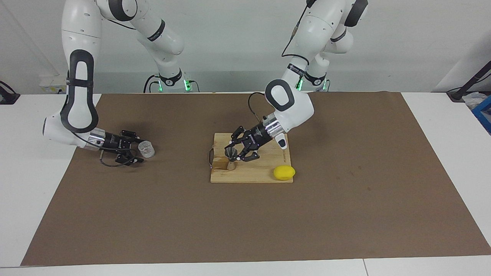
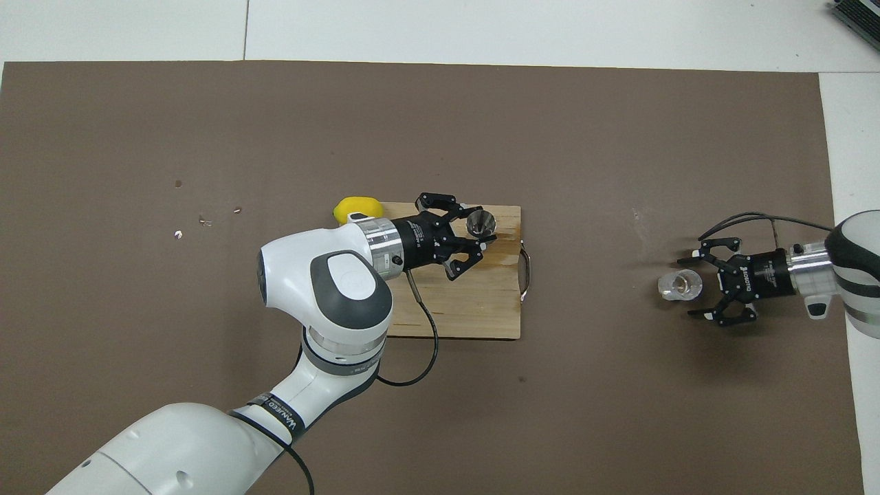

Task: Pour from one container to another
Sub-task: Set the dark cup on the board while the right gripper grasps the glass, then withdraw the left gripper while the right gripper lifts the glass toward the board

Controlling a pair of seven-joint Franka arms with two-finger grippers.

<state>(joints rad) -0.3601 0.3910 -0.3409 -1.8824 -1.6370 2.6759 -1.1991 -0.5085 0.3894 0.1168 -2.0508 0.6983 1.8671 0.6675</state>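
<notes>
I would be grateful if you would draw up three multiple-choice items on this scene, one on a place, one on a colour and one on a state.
1. Where does the metal jigger stand?
A. on the wooden cutting board
B. on the brown mat beside the clear cup
C. on the white table edge

2. What colour is the lemon-shaped thing at the board's corner?
A. green
B. yellow
C. red

3. How is the right end effector?
A. shut on the jigger
B. raised high over the board
C. open, low beside the clear cup

Key: 1 A, the jigger rests on the board with the left end effector shut on it; 2 B, it shows plain yellow in both views; 3 C, its fingers stand apart at the cup, not yet closed.
</notes>
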